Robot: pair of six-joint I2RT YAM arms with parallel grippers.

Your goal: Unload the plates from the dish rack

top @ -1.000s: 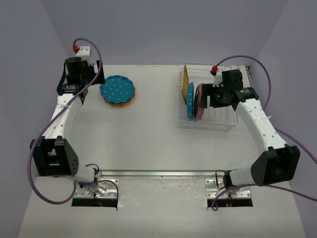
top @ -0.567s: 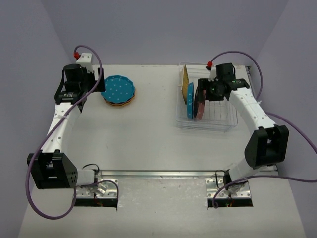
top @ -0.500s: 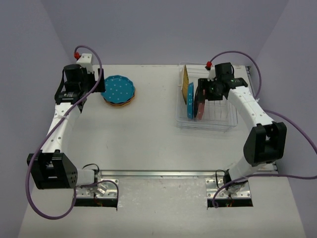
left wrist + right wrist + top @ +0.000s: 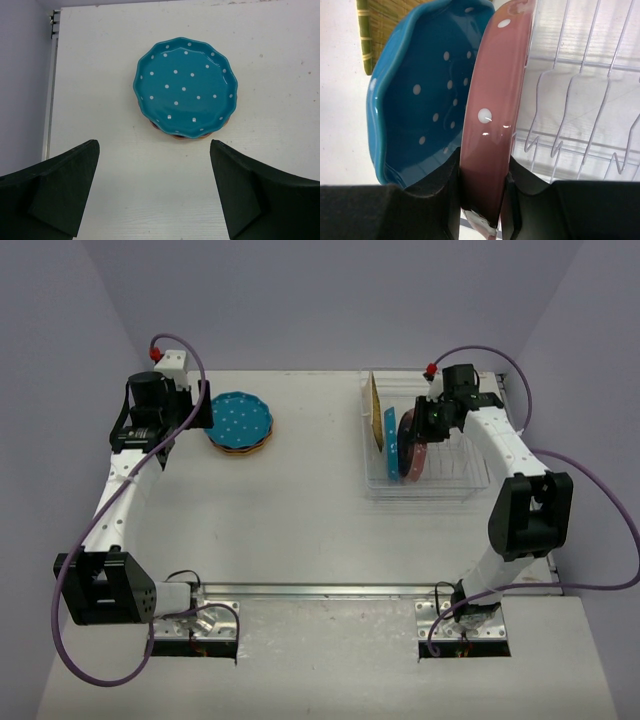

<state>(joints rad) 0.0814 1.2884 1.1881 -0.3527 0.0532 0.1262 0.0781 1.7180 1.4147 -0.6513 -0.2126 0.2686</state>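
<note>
The clear dish rack [image 4: 440, 485] stands at the back right with three plates on edge: yellow-orange [image 4: 374, 410], teal-blue [image 4: 391, 440] and pink [image 4: 414, 452]. My right gripper [image 4: 425, 425] is shut on the pink plate's rim [image 4: 492, 135], with the teal-blue plate [image 4: 420, 110] just left of it. A teal-blue plate [image 4: 239, 419] lies flat on top of a small stack at the back left, also in the left wrist view [image 4: 186, 86]. My left gripper [image 4: 155, 190] is open and empty, above the table just short of that stack.
The rack's thin wire dividers [image 4: 580, 115] stand right of the pink plate. The table's left edge and a metal rail [image 4: 50, 95] run close to the left gripper. A metal rail [image 4: 320, 590] crosses the near table edge.
</note>
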